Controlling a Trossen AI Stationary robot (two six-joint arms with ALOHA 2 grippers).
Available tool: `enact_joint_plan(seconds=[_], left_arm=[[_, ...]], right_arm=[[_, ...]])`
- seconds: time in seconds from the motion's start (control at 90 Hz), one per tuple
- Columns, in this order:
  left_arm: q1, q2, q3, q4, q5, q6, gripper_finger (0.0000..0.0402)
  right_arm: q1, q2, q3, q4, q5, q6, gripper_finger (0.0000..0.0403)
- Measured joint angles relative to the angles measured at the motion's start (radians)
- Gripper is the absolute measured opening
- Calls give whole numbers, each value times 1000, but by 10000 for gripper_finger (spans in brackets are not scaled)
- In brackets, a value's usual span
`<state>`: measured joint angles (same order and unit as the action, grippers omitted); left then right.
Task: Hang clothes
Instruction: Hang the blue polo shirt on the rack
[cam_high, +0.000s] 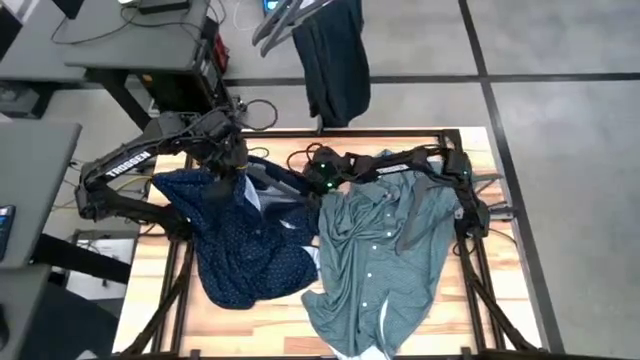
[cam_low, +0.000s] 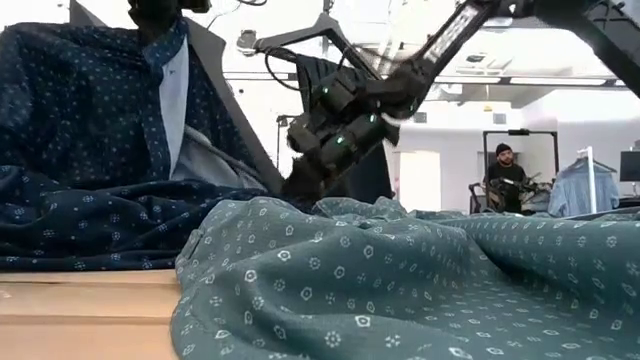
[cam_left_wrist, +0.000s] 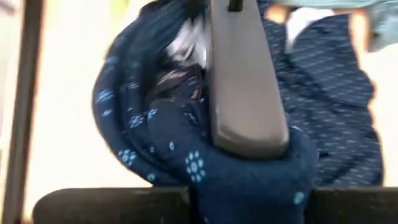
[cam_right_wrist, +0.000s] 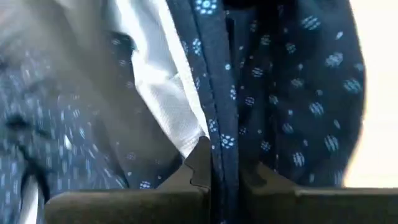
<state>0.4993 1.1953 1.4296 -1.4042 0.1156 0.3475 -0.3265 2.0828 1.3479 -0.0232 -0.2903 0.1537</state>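
Pinching navy shirt from both sides: left gripper clamped on a bunched fold, right gripper nipping its front edge. Shirt lifted above table, beside teal-green shirt; jeans hang behind.

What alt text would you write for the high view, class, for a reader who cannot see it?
Seen from above, the left gripper and right gripper both reach the navy shirt on a wooden table. A teal-green shirt lies beside it.
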Motion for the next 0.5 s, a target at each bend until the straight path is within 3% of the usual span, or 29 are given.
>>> enact_joint_plan(seconds=[0.356, 0.5], left_arm=[[36, -33, 0, 12, -148, -79, 26], [60, -33, 0, 163, -195, -178, 26]], right_arm=[[-38, -263, -1, -196, 87, -9, 2], [-11, -401, 0, -226, 126, 28, 1]])
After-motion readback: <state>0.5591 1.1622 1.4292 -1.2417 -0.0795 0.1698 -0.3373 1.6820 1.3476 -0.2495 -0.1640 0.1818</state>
